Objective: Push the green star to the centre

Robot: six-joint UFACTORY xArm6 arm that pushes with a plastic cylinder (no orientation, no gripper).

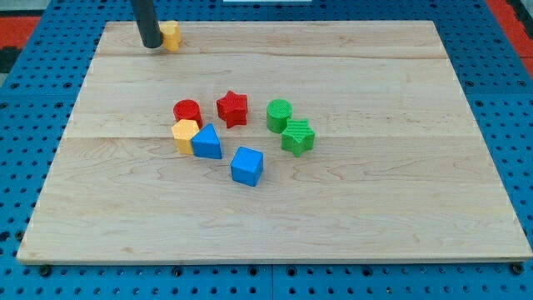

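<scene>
The wooden board (275, 217) fills most of the view, 3 pale planks laid side by side, resting on a blue pegboard surface (25, 275) that shows on every side.

The dark rod (146, 21) comes in from the view's top and my tip (152, 46) sits on the board near its top left corner. There is no claw on this arm, only the rod, so nothing is clenched or grasped. The tip touches or sits just beside a small yellow block (171, 35) on its right; that block's shape cannot be made out behind the rod.

The other 7 blocks cluster near the board's middle, well apart from the tip. The blue cube (247, 166) lies lowest. The green star (297, 137) sits at the cluster's right edge, slightly right of the board's centre, touching the green cylinder (279, 114) just above and to its left. The red star (232, 108) lies left of that cylinder. Further left, the red cylinder (187, 111) touches the yellow hexagonal block (185, 134) below it, which in turn touches the blue triangular block (206, 142).
</scene>
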